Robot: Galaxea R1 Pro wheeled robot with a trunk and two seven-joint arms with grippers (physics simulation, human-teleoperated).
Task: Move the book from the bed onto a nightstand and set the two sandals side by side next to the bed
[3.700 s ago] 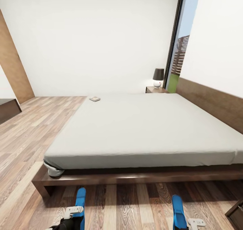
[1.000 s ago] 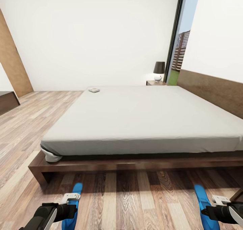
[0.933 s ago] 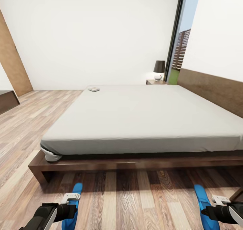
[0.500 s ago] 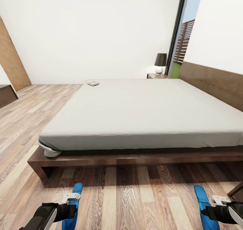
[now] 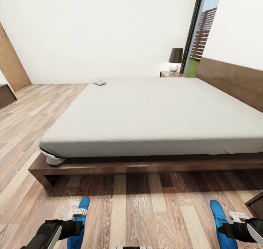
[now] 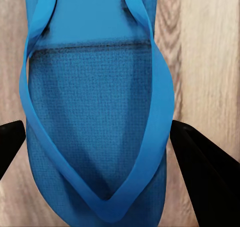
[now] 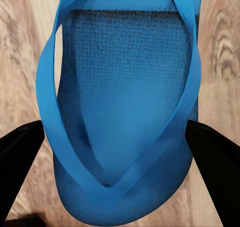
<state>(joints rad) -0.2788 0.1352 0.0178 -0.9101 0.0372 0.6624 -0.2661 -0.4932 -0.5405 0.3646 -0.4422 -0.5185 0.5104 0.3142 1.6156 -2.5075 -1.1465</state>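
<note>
The book (image 5: 99, 83) lies at the far left corner of the pale-grey bed (image 5: 153, 113). Beyond the bed's far side stands a nightstand (image 5: 171, 74). My left gripper (image 5: 75, 215) is shut on one blue sandal (image 5: 82, 216) low over the wood floor in front of the bed. In the left wrist view the dark fingers (image 6: 205, 172) press both edges of that sandal (image 6: 95, 112). My right gripper (image 5: 237, 218) is shut the same way on the other sandal (image 5: 218, 218). In the right wrist view the fingers (image 7: 215, 162) flank that sandal (image 7: 125, 97). The two sandals are far apart.
A black-shaded lamp (image 5: 175, 59) sits on the far nightstand beside a tall window (image 5: 202, 29). A dark cabinet corner (image 5: 256, 204) juts in at the near right. A brown door (image 5: 11, 64) and low dark furniture (image 5: 5, 95) stand at the left. The bed's wooden base (image 5: 146, 166) runs ahead of me.
The camera has moved: bed, book and lamp sit higher in the picture and the bed looks flatter. Both grippers and their sandals keep the same places in the view.
</note>
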